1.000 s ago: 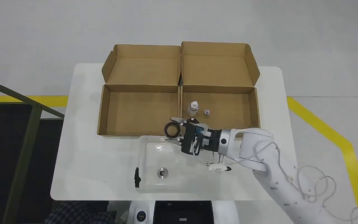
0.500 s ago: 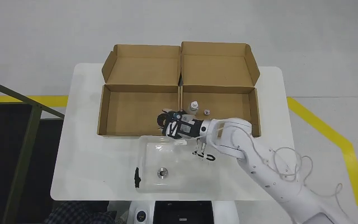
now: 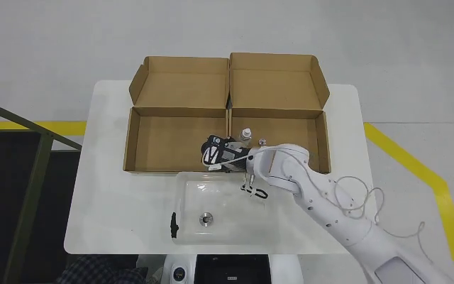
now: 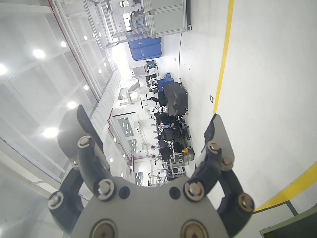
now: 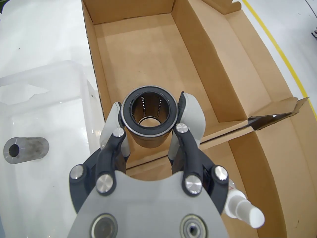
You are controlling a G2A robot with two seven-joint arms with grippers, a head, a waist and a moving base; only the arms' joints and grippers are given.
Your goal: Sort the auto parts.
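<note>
One second on, right gripper (image 3: 215,152) has shifted from above the clear tray's (image 3: 227,202) far rim to over the left cardboard box (image 3: 170,142), fingers clamped on a black-rimmed linear bearing (image 5: 148,138). Bearing hangs above the box's near right corner, close to both walls there; box floor stretches ahead to the far wall. Left gripper (image 4: 151,125) fingers spread wide.

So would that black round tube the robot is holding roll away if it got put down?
Probably, on its side: the tube is round. It looks stiff and likely heavy for its size, with metal balls inside. The fingers pinch its curved wall, so it might slip.
</note>
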